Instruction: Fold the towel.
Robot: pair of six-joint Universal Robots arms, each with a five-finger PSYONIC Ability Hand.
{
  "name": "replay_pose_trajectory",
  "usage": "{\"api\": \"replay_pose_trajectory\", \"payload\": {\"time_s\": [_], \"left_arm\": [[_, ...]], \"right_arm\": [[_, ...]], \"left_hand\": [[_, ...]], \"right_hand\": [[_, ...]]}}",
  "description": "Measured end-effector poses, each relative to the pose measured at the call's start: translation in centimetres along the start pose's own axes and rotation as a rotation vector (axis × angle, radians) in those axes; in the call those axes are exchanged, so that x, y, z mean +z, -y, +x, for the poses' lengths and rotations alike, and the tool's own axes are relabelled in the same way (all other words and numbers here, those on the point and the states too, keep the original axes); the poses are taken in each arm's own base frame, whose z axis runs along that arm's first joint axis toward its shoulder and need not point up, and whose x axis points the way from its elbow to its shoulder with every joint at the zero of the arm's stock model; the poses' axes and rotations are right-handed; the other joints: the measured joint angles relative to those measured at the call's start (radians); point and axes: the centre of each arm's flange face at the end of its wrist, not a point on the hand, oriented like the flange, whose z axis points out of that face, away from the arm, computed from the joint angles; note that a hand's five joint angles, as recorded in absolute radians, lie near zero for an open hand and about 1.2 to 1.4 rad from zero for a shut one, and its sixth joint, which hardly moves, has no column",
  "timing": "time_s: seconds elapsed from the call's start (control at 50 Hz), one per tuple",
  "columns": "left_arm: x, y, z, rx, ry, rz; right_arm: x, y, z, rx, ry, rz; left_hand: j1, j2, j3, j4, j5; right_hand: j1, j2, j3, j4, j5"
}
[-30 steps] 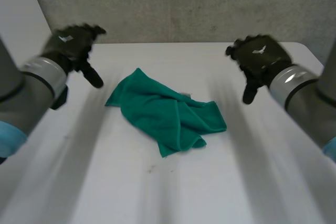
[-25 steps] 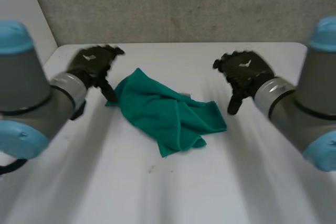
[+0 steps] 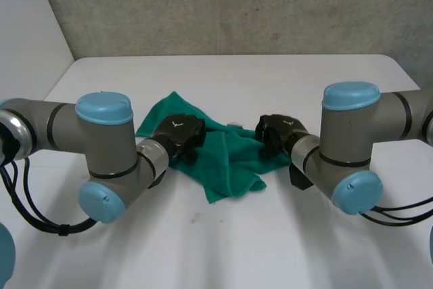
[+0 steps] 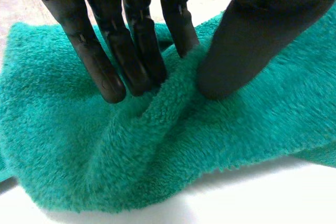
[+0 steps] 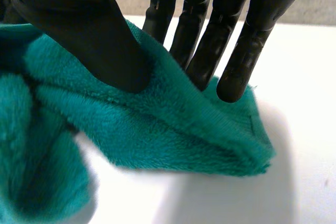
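Left hand pinches towel ridge | right hand pinches its edge | towel green, crumpled

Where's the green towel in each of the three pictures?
Head view: towel crumpled mid-table, left hand and right hand on it.
Left wrist view: a towel ridge pinched between the left hand fingers and thumb.
Right wrist view: towel edge pinched by the right hand.
Shared landmark: the white table.

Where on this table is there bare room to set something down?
Bare table lies between the towel and the wall, and nearer, between the arms. Crowded: the middle, where left hand and right hand pinch the towel.
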Motion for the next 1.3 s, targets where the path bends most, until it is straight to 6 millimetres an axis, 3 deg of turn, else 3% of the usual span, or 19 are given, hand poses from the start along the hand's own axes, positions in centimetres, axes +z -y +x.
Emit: {"api": "replay_pose_trajectory", "payload": {"time_s": [0.06,0.1,0.2,0.36,0.38,0.4,0.42,0.46,0.5,0.54,0.62,0.72,0.74,0.84,0.98,1.06,1.14,1.3], "left_arm": [[-0.5,0.6,0.4,0.005,-0.001,0.010],[-0.7,0.8,0.5,0.006,0.001,0.013],[-3.2,4.1,0.3,0.015,0.066,0.079],[-8.3,11.3,-0.3,0.016,0.142,0.275],[-8.3,11.3,-0.3,0.016,0.142,0.275],[-10.3,13.8,-0.4,0.011,0.152,0.353],[-10.9,14.4,-0.4,0.008,0.154,0.374],[-10.9,14.4,-0.4,0.008,0.154,0.374],[-13.6,17.2,-0.6,-0.017,0.160,0.475],[-14.8,18.3,-1.1,-0.045,0.168,0.516],[-15.4,18.6,-2.2,-0.086,0.191,0.530],[-14.4,17.0,-3.8,-0.119,0.225,0.471],[-12.4,14.5,-4.9,-0.139,0.242,0.378],[-8.1,9.1,-6.6,-0.174,0.262,0.197],[-4.7,4.1,-7.5,-0.206,0.267,0.051],[-4.4,3.1,-7.3,-0.213,0.259,0.022],[-4.7,3.0,-6.7,-0.217,0.249,0.007],[-7.4,4.9,-4.8,-0.227,0.222,-0.018]], "right_arm": [[-0.1,1.0,-0.1,-0.010,0.002,0.033],[-0.1,1.2,-0.1,-0.012,0.003,0.039],[-1.3,3.8,-0.3,-0.027,0.006,0.108],[-6.9,13.2,-0.5,-0.070,0.001,0.372],[-6.9,13.2,-0.5,-0.070,0.001,0.372],[-9.8,16.4,-1.0,-0.114,-0.002,0.480],[-10.7,17.3,-1.2,-0.132,-0.004,0.511],[-10.7,17.3,-1.2,-0.132,-0.004,0.511],[-13.8,19.8,-1.9,-0.223,-0.023,0.609],[-15.3,20.8,-2.3,-0.300,-0.050,0.645],[-16.0,20.9,-2.4,-0.395,-0.090,0.631],[-15.3,19.6,-2.2,-0.471,-0.115,0.546],[-13.7,17.5,-1.7,-0.528,-0.123,0.430],[-11.2,13.6,-0.7,-0.600,-0.127,0.237],[-9.8,8.5,0.1,-0.636,-0.117,0.031],[-9.6,6.7,-0.1,-0.639,-0.099,-0.018],[-9.4,6.3,-0.2,-0.641,-0.092,-0.023],[-7.2,8.3,-0.2,-0.638,-0.105,0.069]], "left_hand": [[0.114,0.180,0.172,0.176,0.155],[0.114,0.180,0.172,0.176,0.155],[0.114,0.192,0.186,0.184,0.155],[0.114,0.194,0.187,0.184,0.155],[0.114,0.194,0.187,0.184,0.155],[0.114,0.194,0.187,0.184,0.155],[0.114,0.194,0.187,0.184,0.155],[0.114,0.194,0.187,0.184,0.155],[0.114,0.194,0.188,0.184,0.155],[0.114,0.195,0.188,0.185,0.155],[0.114,0.195,0.190,0.186,0.155],[0.114,0.196,0.190,0.188,0.155],[0.114,0.196,0.190,0.188,0.155],[0.114,0.196,0.191,0.188,0.155],[0.114,0.196,0.191,0.188,0.155],[0.114,0.196,0.191,0.188,0.155],[0.114,0.196,0.191,0.188,0.155],[0.114,0.196,0.191,0.188,0.155]], "right_hand": [[0.000,0.009,0.024,0.027,0.016],[0.000,0.009,0.024,0.028,0.017],[0.000,0.009,0.024,0.028,0.020],[0.000,0.009,0.024,0.029,0.021],[0.000,0.009,0.024,0.029,0.021],[0.004,0.009,0.024,0.029,0.021],[0.004,0.009,0.024,0.029,0.021],[0.004,0.009,0.024,0.029,0.021],[0.004,0.009,0.024,0.029,0.026],[0.004,0.009,0.024,0.029,0.026],[0.004,0.009,0.024,0.029,0.026],[0.004,0.009,0.024,0.031,0.029],[0.004,0.009,0.024,0.034,0.030],[0.006,0.009,0.024,0.034,0.031],[0.009,0.009,0.024,0.034,0.032],[0.009,0.008,0.024,0.034,0.032],[0.009,0.008,0.024,0.034,0.033],[0.009,0.008,0.024,0.034,0.033]]}}
